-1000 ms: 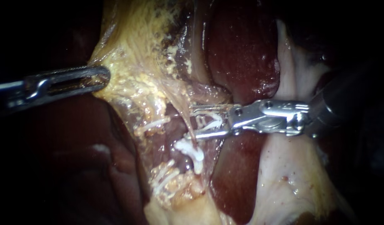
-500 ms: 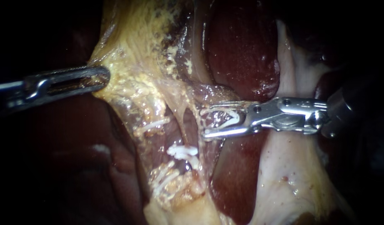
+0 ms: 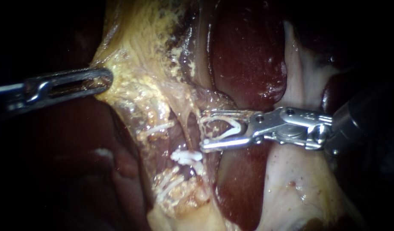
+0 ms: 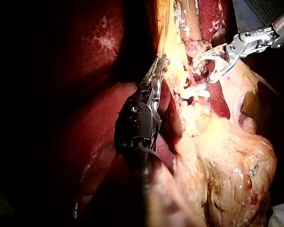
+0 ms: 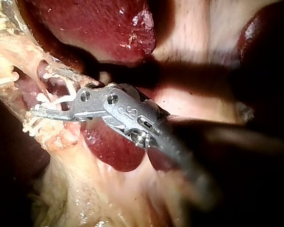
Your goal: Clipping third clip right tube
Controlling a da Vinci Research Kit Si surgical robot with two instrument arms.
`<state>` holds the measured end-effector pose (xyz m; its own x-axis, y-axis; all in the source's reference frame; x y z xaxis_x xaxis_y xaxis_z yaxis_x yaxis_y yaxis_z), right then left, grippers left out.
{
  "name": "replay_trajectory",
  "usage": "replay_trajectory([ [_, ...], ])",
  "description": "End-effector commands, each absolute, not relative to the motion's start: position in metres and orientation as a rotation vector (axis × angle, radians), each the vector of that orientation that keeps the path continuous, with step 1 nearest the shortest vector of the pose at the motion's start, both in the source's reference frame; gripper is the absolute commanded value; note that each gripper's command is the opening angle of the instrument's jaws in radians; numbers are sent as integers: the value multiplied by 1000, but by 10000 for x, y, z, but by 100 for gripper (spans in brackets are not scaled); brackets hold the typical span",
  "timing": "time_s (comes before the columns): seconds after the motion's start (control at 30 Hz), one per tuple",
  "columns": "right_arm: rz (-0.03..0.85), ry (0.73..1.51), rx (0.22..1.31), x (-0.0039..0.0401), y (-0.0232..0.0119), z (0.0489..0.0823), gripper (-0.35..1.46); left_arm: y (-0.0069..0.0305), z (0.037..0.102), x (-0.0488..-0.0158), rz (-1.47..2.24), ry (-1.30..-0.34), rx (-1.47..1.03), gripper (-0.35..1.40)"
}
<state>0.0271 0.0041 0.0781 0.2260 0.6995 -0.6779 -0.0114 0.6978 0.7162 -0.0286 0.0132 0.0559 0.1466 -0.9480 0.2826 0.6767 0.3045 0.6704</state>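
Observation:
My right instrument [image 3: 202, 131] comes in from the right. Its jaws stand wide apart with an open white clip [image 3: 226, 128] held between them. The jaw tips sit just right of the thin right tube [image 3: 189, 122], apart from it. Just below the tips, a closed white clip [image 3: 186, 156] sits on that tube. The right wrist view shows the same jaws [image 5: 42, 92] against the stringy tissue. At the left, my left instrument [image 3: 105, 80] is shut on the edge of the yellowish tissue [image 3: 137, 51] and holds it taut; the left wrist view shows that instrument [image 4: 159, 66] too.
Dark red liver [image 3: 248, 55] lies behind and below the right instrument's jaws. Pale tissue [image 3: 299, 179] spreads under its shaft. Another white clip [image 3: 156, 128] sits on the left strand, and more clips [image 3: 167, 184] lie lower in the fatty tissue.
The right instrument drew back to the right off the tube, then edged left and slightly down, still carrying its clip. The closed clip below it settled leftwards. The left instrument has not moved.

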Motion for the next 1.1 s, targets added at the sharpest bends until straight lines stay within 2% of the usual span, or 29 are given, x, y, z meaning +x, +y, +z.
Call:
replay_trajectory([
  [0.03, 548, 1259, 669, 276, 38, 787, 57, 132, 560, -286, -1224, -758, 434, -35],
  [0.43, 544, 1249, 755, 311, 16, 816, 52, 132, 559, -285, -1224, -757, 434, -35],
  [0.67, 554, 1244, 764, 321, 15, 819, 51, 132, 559, -286, -1225, -757, 434, -35],
  [1.1, 624, 1224, 805, 324, 28, 811, 46, 132, 558, -286, -1225, -757, 434, -35],
])
